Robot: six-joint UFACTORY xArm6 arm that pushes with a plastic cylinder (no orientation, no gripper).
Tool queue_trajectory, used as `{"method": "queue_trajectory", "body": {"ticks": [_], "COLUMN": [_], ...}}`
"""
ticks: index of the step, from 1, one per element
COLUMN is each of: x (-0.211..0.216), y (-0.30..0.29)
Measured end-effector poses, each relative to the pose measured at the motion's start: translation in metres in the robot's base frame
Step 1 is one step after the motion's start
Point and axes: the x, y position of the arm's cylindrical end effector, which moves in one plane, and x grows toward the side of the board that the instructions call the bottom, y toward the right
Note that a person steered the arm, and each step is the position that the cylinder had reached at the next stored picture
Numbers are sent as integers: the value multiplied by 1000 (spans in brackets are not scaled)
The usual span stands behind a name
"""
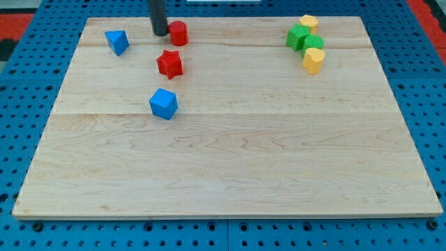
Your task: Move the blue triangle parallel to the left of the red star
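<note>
The blue triangle [117, 42] lies near the board's top left. The red star [169, 63] lies to its right and a little lower. My tip [160, 33] stands near the view's top, right of the blue triangle, above the red star, and close against the left side of a red cylinder [179, 33]. The rod runs up out of the view.
A blue cube [164, 104] lies below the red star. At the top right sit a yellow block [309, 21], two green blocks [298, 36] [313, 43] and a yellow heart-like block [313, 61]. The wooden board [230, 167] rests on blue pegboard.
</note>
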Motion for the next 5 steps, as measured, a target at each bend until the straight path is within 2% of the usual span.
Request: {"method": "queue_trajectory", "body": {"ticks": [2,3,4,5], "x": [14,68,71,32], "y": [-95,-101,-113,-101]}}
